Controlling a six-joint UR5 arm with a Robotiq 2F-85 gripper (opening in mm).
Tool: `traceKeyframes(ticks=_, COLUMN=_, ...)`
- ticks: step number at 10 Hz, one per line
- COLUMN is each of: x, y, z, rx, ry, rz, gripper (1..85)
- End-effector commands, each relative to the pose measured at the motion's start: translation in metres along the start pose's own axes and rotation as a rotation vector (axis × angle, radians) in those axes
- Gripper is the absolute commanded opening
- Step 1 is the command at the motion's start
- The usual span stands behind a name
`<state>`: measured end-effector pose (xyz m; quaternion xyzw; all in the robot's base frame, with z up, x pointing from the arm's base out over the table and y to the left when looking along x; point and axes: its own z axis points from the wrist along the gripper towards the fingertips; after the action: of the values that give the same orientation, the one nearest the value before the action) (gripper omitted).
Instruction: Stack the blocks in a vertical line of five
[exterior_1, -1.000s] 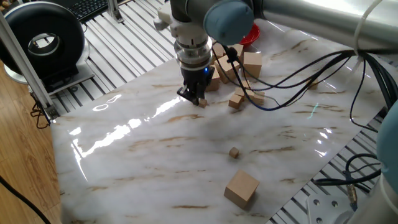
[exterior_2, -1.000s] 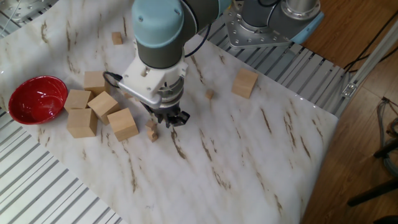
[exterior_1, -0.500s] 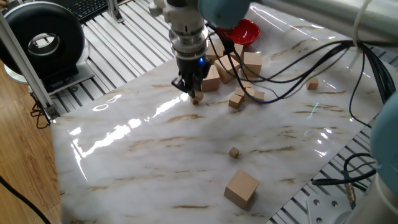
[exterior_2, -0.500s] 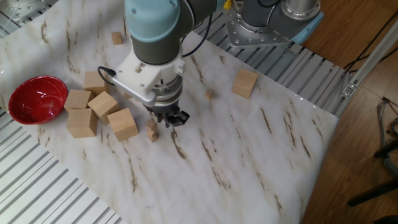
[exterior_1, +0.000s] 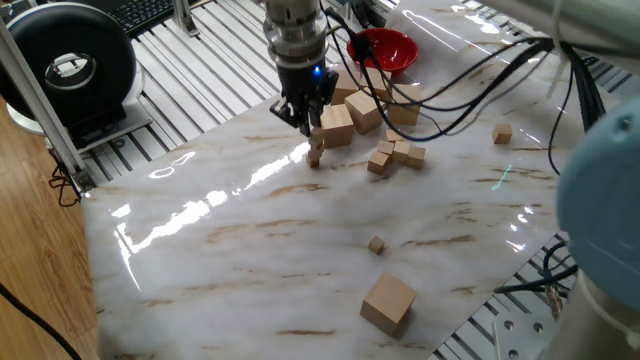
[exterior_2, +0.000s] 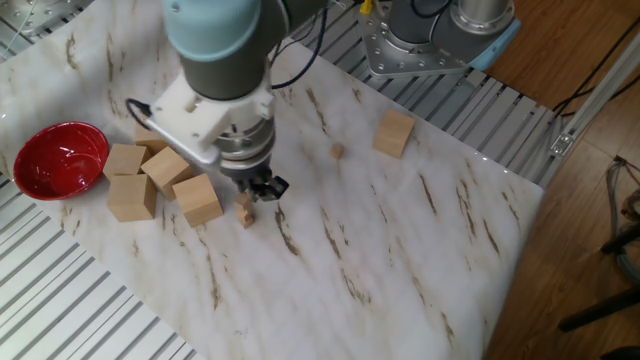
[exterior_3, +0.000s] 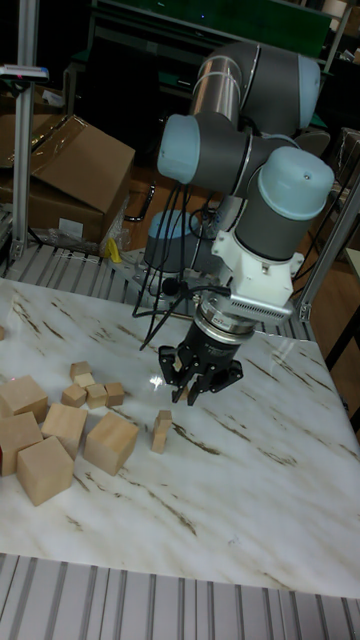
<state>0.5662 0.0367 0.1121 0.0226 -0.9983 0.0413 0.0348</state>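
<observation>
Marble table (exterior_1: 250, 260) with the arm's gripper (exterior_3: 200, 385) hanging just above a short stack of small blocks (exterior_3: 160, 430), apart from it, fingers closed, nothing held. Stack looks three high, sits beside the cluster of big cubes (exterior_2: 160, 180). One big cube (exterior_1: 388, 301) sits alone near the table edge. Red bowl (exterior_2: 55, 160) at the far side of the cluster. More small blocks (exterior_1: 395, 155) loose just past the cluster; one single small block (exterior_1: 376, 244) mid-table, another (exterior_1: 502, 133) well apart.
</observation>
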Motion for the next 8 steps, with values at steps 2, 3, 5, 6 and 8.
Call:
traceKeyframes(ticks=2, x=-0.014, y=-0.009, z=-0.001, rx=-0.015, ry=0.008, rz=-0.002, gripper=1.0)
traceKeyframes(ticks=3, x=-0.016, y=-0.010, z=0.003, rx=-0.018, ry=0.000, rz=-0.012, gripper=1.0)
traceKeyframes(ticks=5, x=-0.021, y=-0.011, z=0.011, rx=-0.029, ry=-0.012, rz=-0.020, gripper=1.0)
traceKeyframes(ticks=6, x=-0.021, y=-0.012, z=0.013, rx=-0.029, ry=-0.015, rz=-0.025, gripper=1.0)
traceKeyframes(ticks=8, x=-0.022, y=-0.013, z=0.015, rx=-0.028, ry=-0.016, rz=-0.031, gripper=1.3)
